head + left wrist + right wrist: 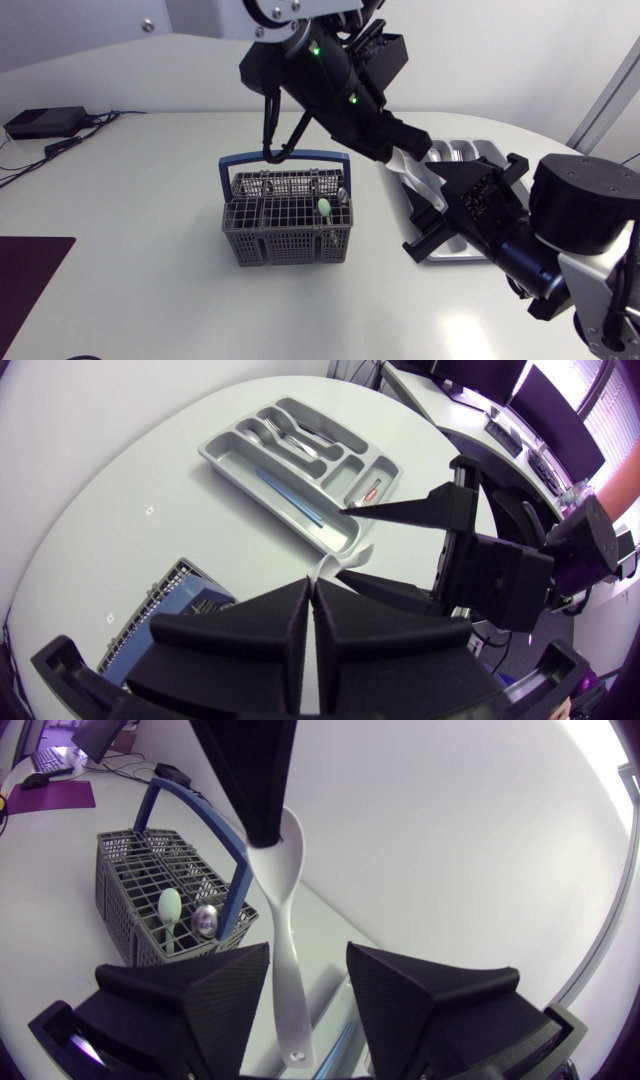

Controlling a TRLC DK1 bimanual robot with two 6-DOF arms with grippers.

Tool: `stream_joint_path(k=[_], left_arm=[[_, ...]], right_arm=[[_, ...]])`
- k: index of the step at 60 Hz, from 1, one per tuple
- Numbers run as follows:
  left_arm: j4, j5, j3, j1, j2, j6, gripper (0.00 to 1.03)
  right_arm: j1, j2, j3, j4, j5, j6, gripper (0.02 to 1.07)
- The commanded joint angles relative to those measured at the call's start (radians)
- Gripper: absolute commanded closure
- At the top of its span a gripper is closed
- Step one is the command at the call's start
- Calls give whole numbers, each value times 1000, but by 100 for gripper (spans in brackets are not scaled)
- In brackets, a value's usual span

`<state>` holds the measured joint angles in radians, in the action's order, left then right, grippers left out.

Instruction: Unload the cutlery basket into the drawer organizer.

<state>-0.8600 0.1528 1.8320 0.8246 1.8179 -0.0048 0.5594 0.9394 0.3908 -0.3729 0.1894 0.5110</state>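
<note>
White table [130, 180]; left gripper [312, 588] clamps white spoon [280, 870]; right gripper [309, 952] wide, straddling it.

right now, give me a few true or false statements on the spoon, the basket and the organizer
1. The left gripper is shut on the white spoon. True.
2. The right gripper is shut on the spoon too. False: it is open, with one finger on each side of the handle.
3. The basket is empty. False: a green spoon and a metal spoon stand in it.
4. The organizer holds cutlery. True.
</note>
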Motion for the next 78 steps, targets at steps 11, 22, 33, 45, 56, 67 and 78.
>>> stream_joint_path(k=[11, 22, 33, 45, 56, 67, 78], left_arm=[[-13, 7, 19, 7, 21, -37, 100], [-13, 16, 13, 13, 23, -41, 100], [-19, 19, 13, 18, 21, -46, 100], [-20, 21, 13, 18, 18, -47, 100], [-20, 21, 10, 18, 18, -47, 100], [-20, 21, 3, 16, 15, -47, 71], [-14, 19, 6, 10, -3, -40, 12]], right_arm=[[7, 13, -15, -15, 19, 35, 74], [5, 16, -27, -15, 19, 40, 80], [0, 12, -30, -14, 8, 44, 86], [0, 2, -41, -12, 5, 54, 92], [0, -5, -46, -12, 1, 61, 92], [-1, -14, -55, -12, -2, 61, 92], [-23, -28, -70, -3, -38, 63, 92]])
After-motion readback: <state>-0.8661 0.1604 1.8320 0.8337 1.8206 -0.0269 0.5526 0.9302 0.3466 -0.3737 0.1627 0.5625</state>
